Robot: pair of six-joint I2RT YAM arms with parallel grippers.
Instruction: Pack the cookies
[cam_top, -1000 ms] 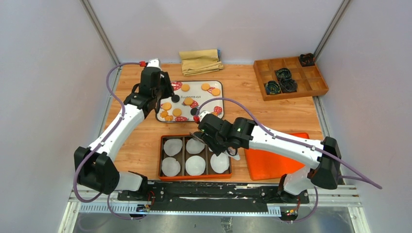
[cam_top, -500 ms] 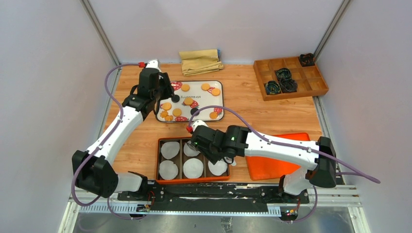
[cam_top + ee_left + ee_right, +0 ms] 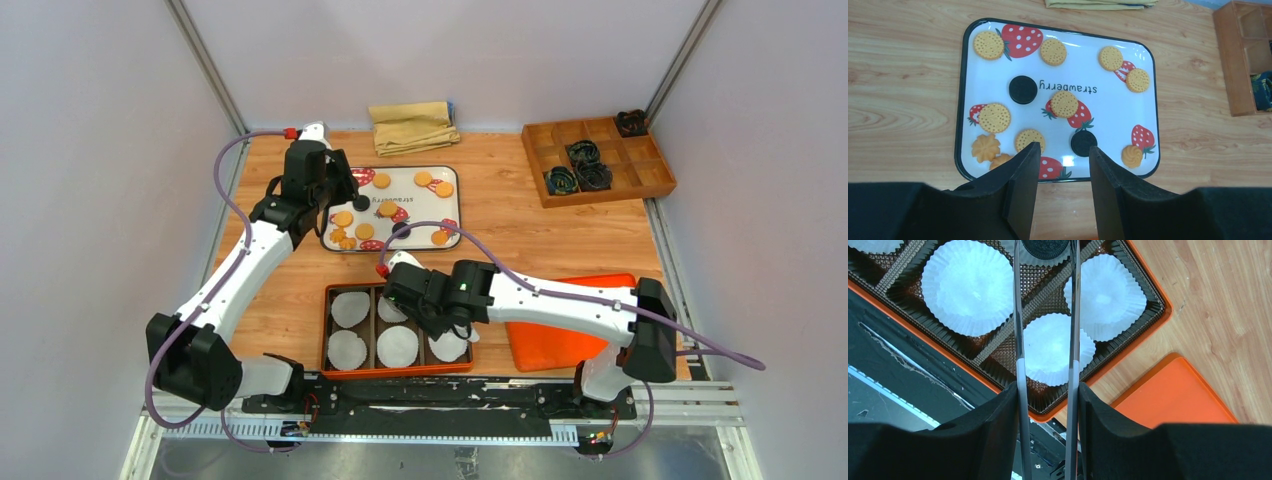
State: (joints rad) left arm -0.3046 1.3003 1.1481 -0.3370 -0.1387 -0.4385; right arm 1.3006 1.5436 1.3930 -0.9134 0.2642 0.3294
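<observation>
Placing step, I'd say. The right gripper has its thin tong blades clenched on a black cookie, one blade against each edge. It hangs over the middle compartment of the far row in the orange box. The cookie sits right at the top edge of the wrist view, so I can't tell if it's touching the paper under it or just above it.

Every other paper liner I can see is bare, so the packing has barely begun. The orange lid lies just beside the box on the right.

The left gripper is released, fingers spread with nothing between them. It hovers over the near rim of the strawberry tray. The rest of the cookies are scattered there, mostly golden, plus two more black ones. One of those black ones lies just beyond its fingertips.

Next move as I read it:
- Ease the black cookie down until it rests flat in the liner.
- Let the blades go, then lift straight up.

Those liners look flimsy, so a sideways drag could snag one or tip it out of its slot. The blades also run close to the divider walls — not much room to wander. The left arm looks lined up to drop onto a tray cookie.
</observation>
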